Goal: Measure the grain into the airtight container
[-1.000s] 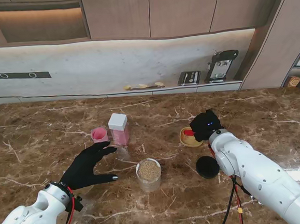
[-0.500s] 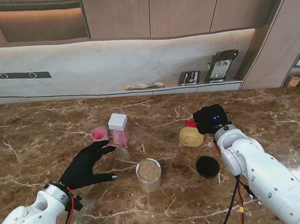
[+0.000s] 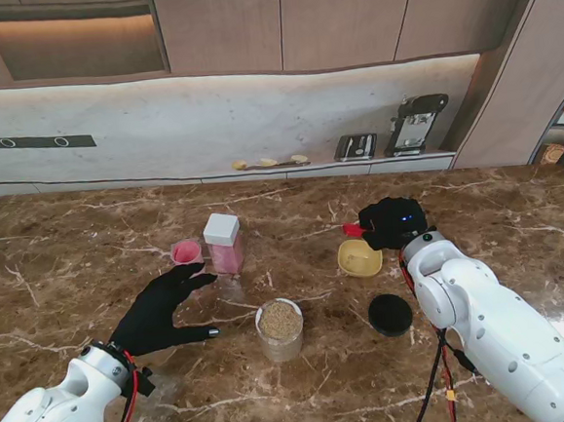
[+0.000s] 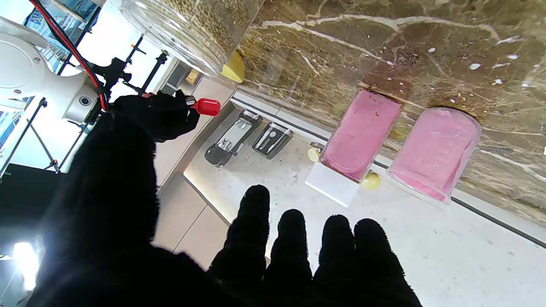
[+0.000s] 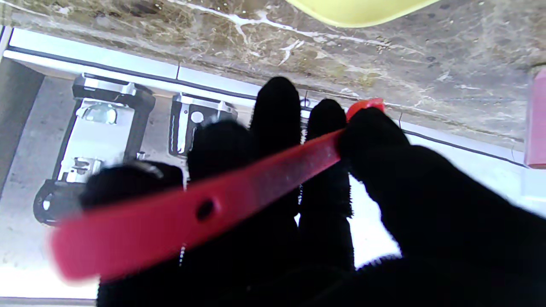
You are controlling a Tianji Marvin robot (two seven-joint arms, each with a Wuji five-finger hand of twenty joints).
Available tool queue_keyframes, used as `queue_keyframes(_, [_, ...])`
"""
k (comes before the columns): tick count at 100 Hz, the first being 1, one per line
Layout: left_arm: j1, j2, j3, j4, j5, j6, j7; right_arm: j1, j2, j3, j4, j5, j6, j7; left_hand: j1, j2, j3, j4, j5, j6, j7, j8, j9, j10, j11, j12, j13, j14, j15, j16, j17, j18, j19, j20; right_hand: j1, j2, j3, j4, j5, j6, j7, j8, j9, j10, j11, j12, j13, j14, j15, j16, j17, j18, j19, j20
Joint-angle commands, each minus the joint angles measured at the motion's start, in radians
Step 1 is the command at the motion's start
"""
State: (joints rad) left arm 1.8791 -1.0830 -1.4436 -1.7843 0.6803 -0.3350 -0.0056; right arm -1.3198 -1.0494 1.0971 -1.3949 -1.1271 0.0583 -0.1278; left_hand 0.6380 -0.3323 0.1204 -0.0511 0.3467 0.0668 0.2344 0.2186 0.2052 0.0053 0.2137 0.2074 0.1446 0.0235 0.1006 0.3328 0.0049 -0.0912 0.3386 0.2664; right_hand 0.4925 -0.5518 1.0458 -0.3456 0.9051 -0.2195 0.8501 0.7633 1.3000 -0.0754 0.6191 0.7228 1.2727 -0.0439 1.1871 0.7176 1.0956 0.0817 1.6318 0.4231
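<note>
Stand view shows our right hand closed on a red measuring scoop, whose tip pokes out to the left, just beyond a yellow bowl. Along our right wrist, the scoop's flat red handle crosses our fingers, pinched under the thumb. Our left hand hovers spread above the marble table, holding nothing. A clear jar of brown grain stands near us at the centre, uncovered. A black lid lies to its right. Farther off, a pink container with a white cap stands just beside a pink cup.
</note>
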Motion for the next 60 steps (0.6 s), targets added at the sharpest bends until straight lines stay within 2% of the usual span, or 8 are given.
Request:
queue_keyframes(1, [0.007, -0.001, 0.000, -0.001, 0.004, -0.002, 0.000, -0.002, -0.005, 0.000, 0.003, 0.007, 0.002, 0.012, -0.012, 0.037, 0.010, 0.027, -0.029, -0.028, -0.018, 0.008, -0.009, 0.001, -0.015, -0.014, -0.022, -0.021, 0.000, -0.006, -0.015, -0.022, -0.027, 0.013, 0.080, 0.012, 0.061, 0.044, -0.009, -0.059, 0.065, 0.032, 0.050, -0.002, 0.064, 0.046, 0.050, -0.069, 0.124, 0.052, 0.052, -0.032, 0.116, 0.039])
queue_keyframes(12, [0.007, 0.000, -0.001, -0.003, 0.004, -0.002, -0.004, -0.001, -0.003, 0.002, 0.004, 0.003, -0.008, 0.021, -0.011, 0.038, 0.011, 0.027, -0.027, -0.028, -0.017, 0.008, -0.009, 0.001, -0.016, -0.015, -0.021, -0.022, -0.001, -0.006, -0.015, -0.022, -0.029, 0.013, 0.076, 0.023, 0.055, 0.042, -0.016, -0.071, 0.064, 0.047, 0.041, -0.031, 0.128, 0.123, 0.049, -0.099, 0.211, 0.108, 0.037, -0.061, 0.161, 0.076])
queue_keyframes(23, [0.005, 0.000, 0.000, -0.004, 0.005, -0.004, -0.004, -0.002, -0.002, 0.003, 0.006, 0.001, -0.016, 0.021, -0.011, 0.039, 0.011, 0.027, -0.028, -0.028, -0.018, 0.008, -0.009, 0.003, -0.016, -0.015, -0.022, -0.022, -0.002, -0.006, -0.015, -0.022, -0.031, 0.012, 0.083, 0.028, 0.048, 0.044, -0.021, -0.068, 0.059, 0.048, 0.031, -0.033, 0.130, 0.136, 0.048, -0.097, 0.210, 0.114, 0.020, -0.068, 0.167, 0.087])
queue_keyframes(46, [0.005, 0.001, -0.007, -0.012, 0.008, -0.002, -0.014, -0.018, -0.007, 0.024, -0.005, 0.049, -0.040, 0.032, -0.010, 0.039, 0.011, 0.027, -0.028, -0.025, -0.020, 0.008, -0.009, 0.003, -0.015, -0.015, -0.022, -0.021, -0.003, -0.007, -0.016, -0.021, -0.037, 0.012, 0.103, 0.032, 0.032, 0.050, -0.022, -0.023, 0.066, 0.010, 0.028, -0.002, 0.097, 0.133, 0.046, -0.059, 0.182, 0.117, 0.006, -0.043, 0.154, 0.100])
queue_keyframes(60, [0.004, 0.002, -0.013, -0.018, 0.009, -0.005, -0.020, -0.043, -0.014, 0.052, -0.031, 0.111, -0.053, 0.059, -0.011, 0.039, 0.010, 0.027, -0.027, -0.024, -0.020, 0.008, -0.008, 0.005, -0.014, -0.014, -0.021, -0.021, -0.002, -0.006, -0.015, -0.020, -0.039, 0.013, 0.119, 0.028, 0.029, 0.054, -0.012, -0.004, 0.087, 0.002, 0.036, 0.019, 0.088, 0.128, 0.046, -0.029, 0.174, 0.122, -0.002, -0.014, 0.154, 0.113])
